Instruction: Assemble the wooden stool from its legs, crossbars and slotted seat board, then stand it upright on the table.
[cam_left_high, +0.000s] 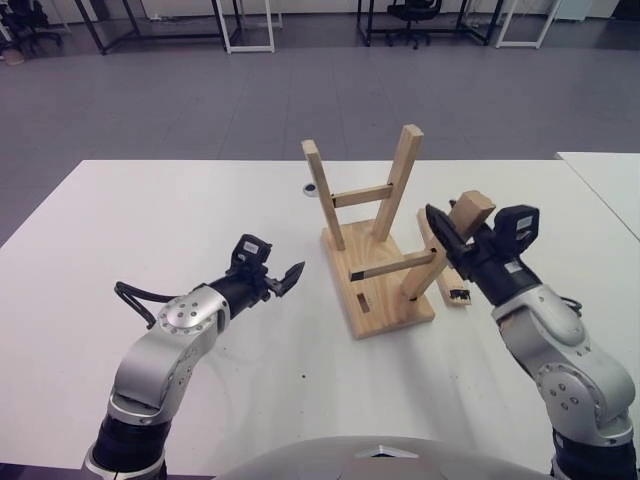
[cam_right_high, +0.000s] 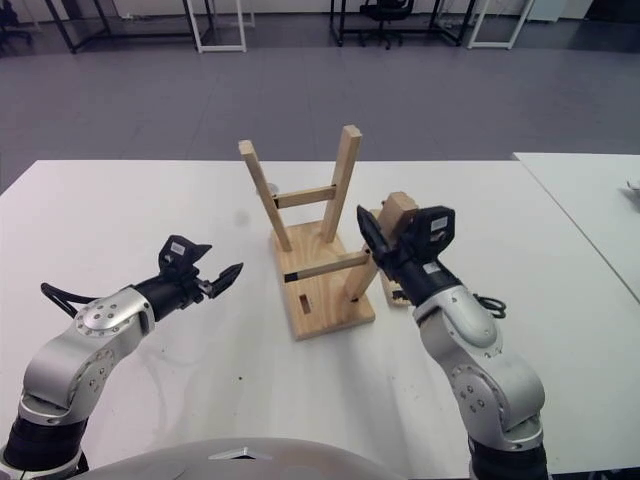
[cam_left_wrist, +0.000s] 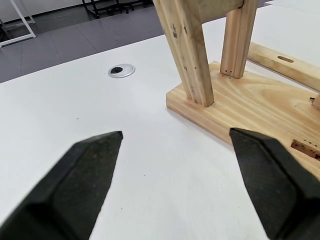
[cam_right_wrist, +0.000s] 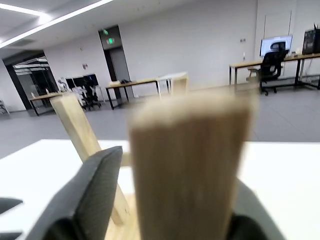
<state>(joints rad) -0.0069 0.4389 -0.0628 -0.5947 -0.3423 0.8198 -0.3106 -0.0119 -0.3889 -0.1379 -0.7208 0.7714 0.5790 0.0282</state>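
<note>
Your stool stands upside down near the middle of the worktop (cam_left_high: 180, 220). The seat board (cam_left_high: 392, 306) lies flat, and three legs rise from it. The two far legs (cam_left_high: 323, 195) (cam_left_high: 398, 180) lean outward and are joined by a crossbar (cam_left_high: 362, 196). A second crossbar (cam_left_high: 395, 266) runs from the board's 9 o'clock side to the near leg (cam_left_high: 424, 272) at its 3 o'clock edge.

Your left jaws hover at 9 o'clock of the board, near it but apart. They are spread wide, with nothing between them, and point toward the stool.

Your right jaws sit at 3 o'clock of the board, pinching the held leg (cam_left_high: 470, 211), whose free end points up and away from you. Under it, a loose slotted bar (cam_left_wrist: 272, 57) lies flat on the worktop just beside the board. A round cable grommet (cam_left_wrist: 121, 70) sits at 11 o'clock of the board.
</note>
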